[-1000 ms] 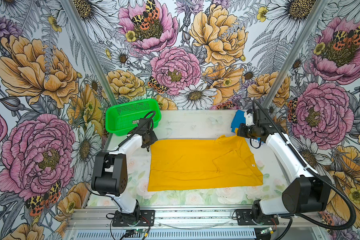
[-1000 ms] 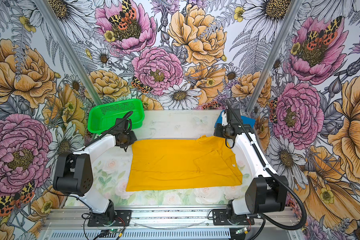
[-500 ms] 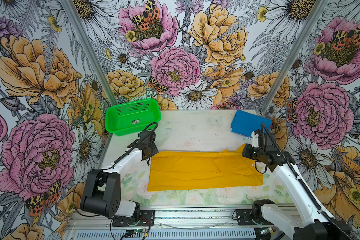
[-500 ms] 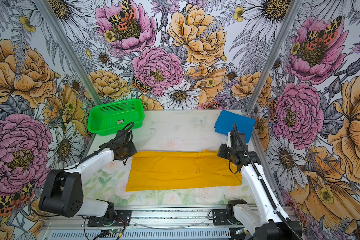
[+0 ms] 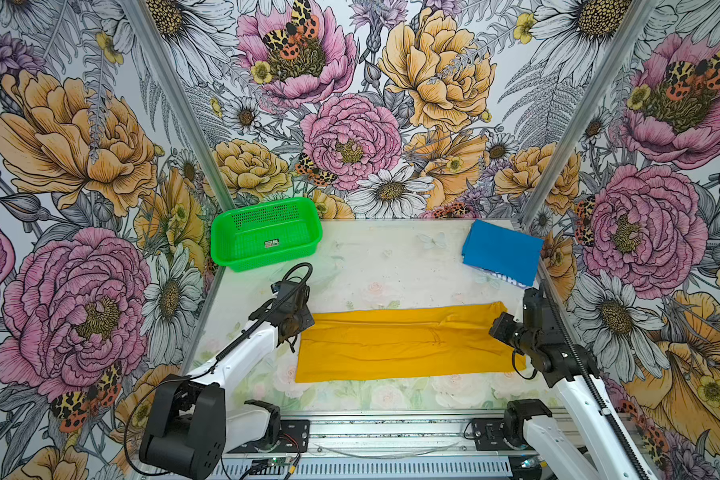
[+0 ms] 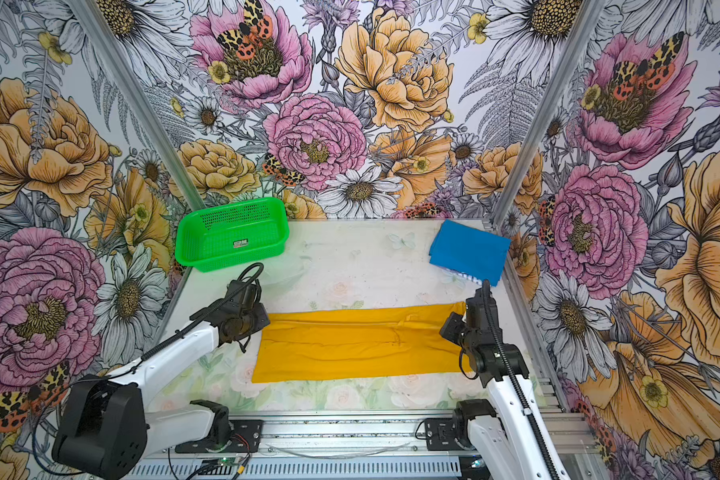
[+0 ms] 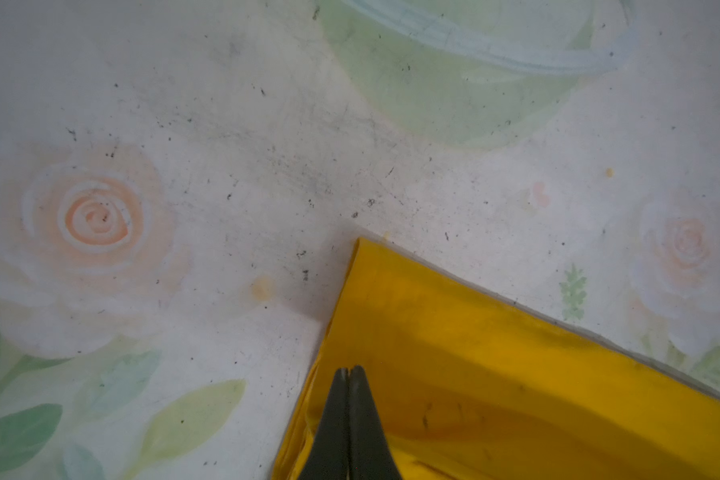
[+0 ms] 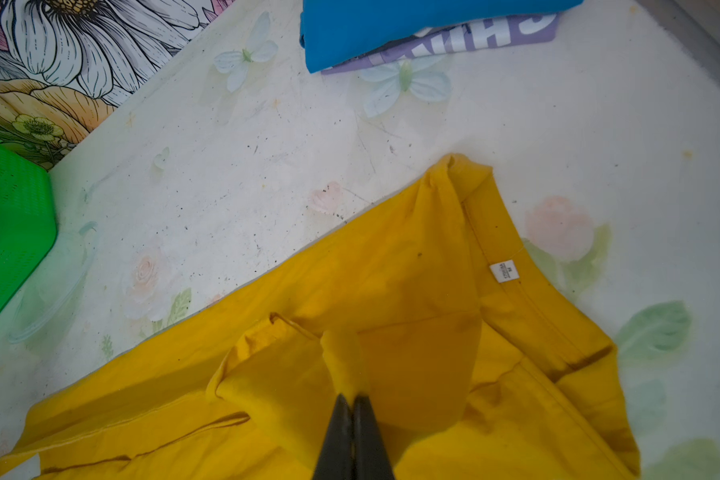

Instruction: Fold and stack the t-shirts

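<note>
Yellow shirt (image 5: pixel 404 345) folded narrower; right hand (image 8: pixel 352 397) pinches it, left hand (image 7: pixel 348 370) together; basket (image 5: pixel 267 261), blue shirt (image 5: pixel 501 249) behind.

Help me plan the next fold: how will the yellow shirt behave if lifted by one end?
Likely floppy: where the right gripper pinches the yellow shirt, cloth tents up and sags around it. Probably light, since a fingertip pinch lifts it. Pushed, it would probably bunch, not slide whole: creases already run along it.
</note>
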You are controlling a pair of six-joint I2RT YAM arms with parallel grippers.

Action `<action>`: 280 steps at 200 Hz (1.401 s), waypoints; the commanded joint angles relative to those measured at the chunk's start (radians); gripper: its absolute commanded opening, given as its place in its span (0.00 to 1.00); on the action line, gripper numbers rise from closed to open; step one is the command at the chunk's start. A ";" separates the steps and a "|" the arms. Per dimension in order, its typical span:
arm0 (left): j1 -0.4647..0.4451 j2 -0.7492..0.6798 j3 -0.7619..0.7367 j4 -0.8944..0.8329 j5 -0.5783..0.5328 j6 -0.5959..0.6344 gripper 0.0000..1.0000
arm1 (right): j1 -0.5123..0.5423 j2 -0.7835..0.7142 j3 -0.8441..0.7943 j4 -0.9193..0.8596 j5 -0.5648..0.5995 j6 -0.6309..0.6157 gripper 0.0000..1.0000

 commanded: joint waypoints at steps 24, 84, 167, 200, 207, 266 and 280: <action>-0.044 -0.096 -0.045 -0.063 -0.057 -0.033 0.00 | 0.001 -0.005 -0.017 0.021 0.026 0.034 0.00; -0.058 -0.299 -0.067 -0.164 -0.046 -0.079 0.79 | 0.024 -0.017 -0.029 0.022 0.046 0.043 0.00; -0.054 -0.172 0.045 -0.088 0.120 0.025 0.99 | 0.039 -0.007 0.027 0.017 0.081 0.048 0.79; -0.119 -0.106 0.088 -0.008 0.230 0.080 0.99 | 0.015 0.142 0.078 0.009 0.074 0.046 0.84; -0.137 -0.091 0.094 0.003 0.242 0.089 0.99 | 0.008 0.190 0.084 0.008 0.068 0.047 0.84; -0.370 0.206 0.253 0.147 0.449 0.186 0.99 | -0.001 0.429 0.123 0.011 0.045 0.011 0.81; -0.449 0.322 0.345 0.156 0.459 0.220 0.99 | -0.019 0.416 0.121 0.009 0.045 0.016 0.81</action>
